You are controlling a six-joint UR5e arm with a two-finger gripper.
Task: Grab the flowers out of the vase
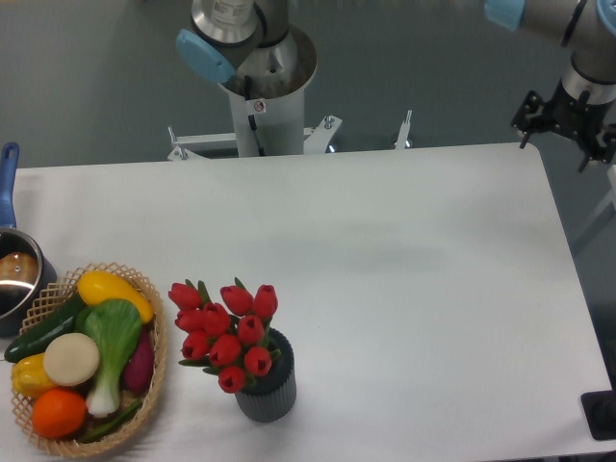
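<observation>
1. Flowers [227, 335]: a bunch of red tulip buds with green stems and leaves stands in the vase [266, 389], leaning up and to the left of its mouth, with a few buds hanging past the rim on the left side.
2. The vase is a small dark grey ribbed cylinder standing upright near the front edge of the white table [385, 269], left of the middle.
3. The gripper [568, 115] hangs at the far right corner of the table, at about the level of its back edge and well apart from the flowers. It is black and small in the frame; its fingers are spread wide apart. Nothing is seen between them.
4. Just left of the vase, not touching it, lies a woven basket [146, 385] filled with toy vegetables [87, 351]: a yellow one on top, a green leafy one, a pale round one, an orange one, a dark green one and a purple one.
5. At the left edge of the table sits a steel pot [15, 281] with a blue handle [8, 183] pointing toward the back; it is partly cut off by the frame and sits against the basket's upper left rim.
6. Behind the table, a grey arm base [260, 87] with light blue caps rises near the middle of the back edge.
</observation>
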